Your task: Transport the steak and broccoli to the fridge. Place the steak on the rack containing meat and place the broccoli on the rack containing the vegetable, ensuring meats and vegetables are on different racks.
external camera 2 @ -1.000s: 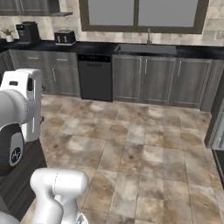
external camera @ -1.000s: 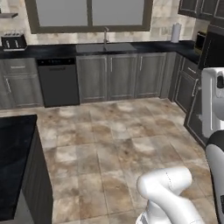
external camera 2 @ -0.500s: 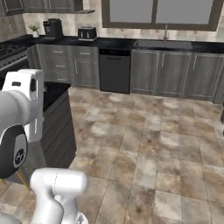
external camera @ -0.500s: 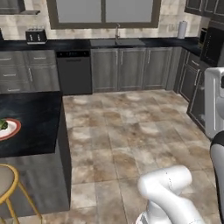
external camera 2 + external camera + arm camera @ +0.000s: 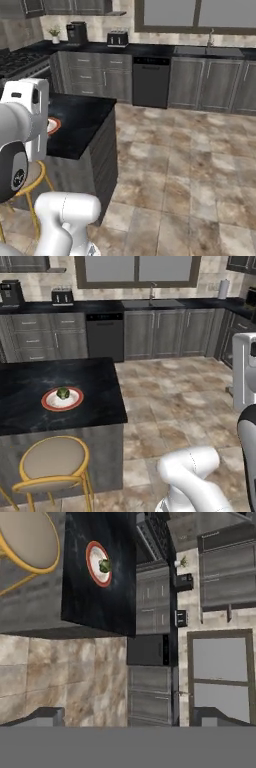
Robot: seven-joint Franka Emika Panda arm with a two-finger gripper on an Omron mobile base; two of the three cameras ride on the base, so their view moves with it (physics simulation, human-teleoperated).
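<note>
Gripper [image 5: 127, 716] is spread wide and holding nothing — tips hang over the tiled floor [image 5: 60, 672]. No readable writing or labels anywhere. The broccoli [image 5: 62, 392] sits on a red-rimmed plate [image 5: 50, 404] on the black island counter [image 5: 90, 381], well away from the gripper.

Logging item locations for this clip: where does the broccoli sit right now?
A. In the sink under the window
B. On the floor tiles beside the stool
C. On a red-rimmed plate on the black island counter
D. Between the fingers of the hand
C: the broccoli rests on the red-rimmed plate on the black island counter, as the hand view also shows, with the yellow stool in front.
</note>
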